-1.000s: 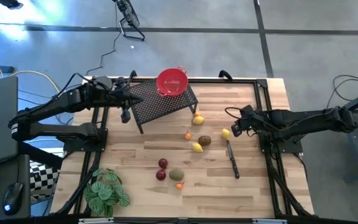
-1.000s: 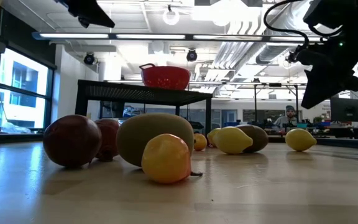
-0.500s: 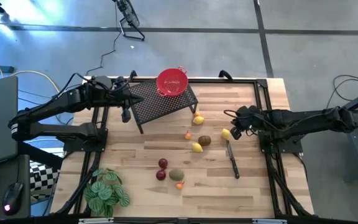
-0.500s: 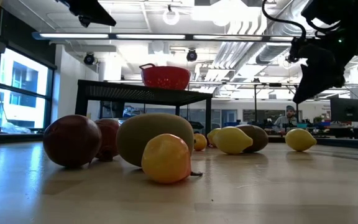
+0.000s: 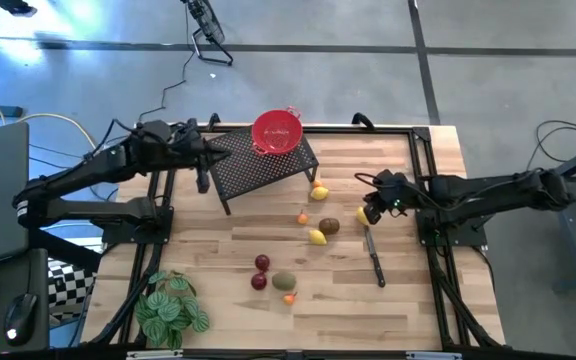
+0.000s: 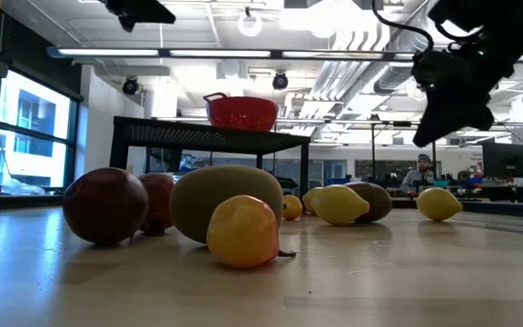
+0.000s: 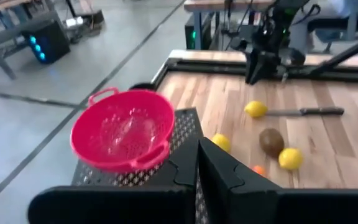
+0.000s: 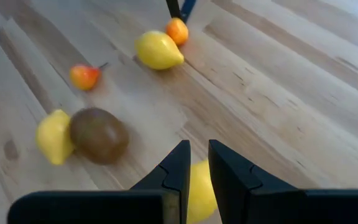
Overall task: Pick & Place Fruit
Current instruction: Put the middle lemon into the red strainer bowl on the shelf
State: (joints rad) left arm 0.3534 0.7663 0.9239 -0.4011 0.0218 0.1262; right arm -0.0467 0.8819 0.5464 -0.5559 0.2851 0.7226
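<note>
Fruit lies loose on the wooden table [image 5: 408, 300]. One yellow lemon [image 5: 362, 213] rests on the boards just under my right gripper [image 5: 372, 212]. That gripper's fingers stand a narrow gap apart above the lemon [image 8: 201, 193], clear of it in the low view [image 6: 439, 203]. Other pieces lie left of it: a brown kiwi [image 5: 329, 226], two lemons [image 5: 317, 237] [image 5: 319, 192], small orange ones [image 5: 302, 217], dark red balls [image 5: 262, 262] and an olive-green oval [image 5: 284, 281]. My left gripper [image 5: 203, 182] hangs shut over the black mesh stand's left end.
A red mesh bowl [image 5: 275, 130] sits on the black mesh stand [image 5: 268, 168] at the far middle. A knife [image 5: 374, 255] lies near the right arm. A green leafy plant [image 5: 171, 308] stands at the near left corner. Bare boards lie at the near right.
My right gripper has drifted toward the table's left, over the lemon, rising slightly and rolling at the wrist. The fruit has stayed where it was.
</note>
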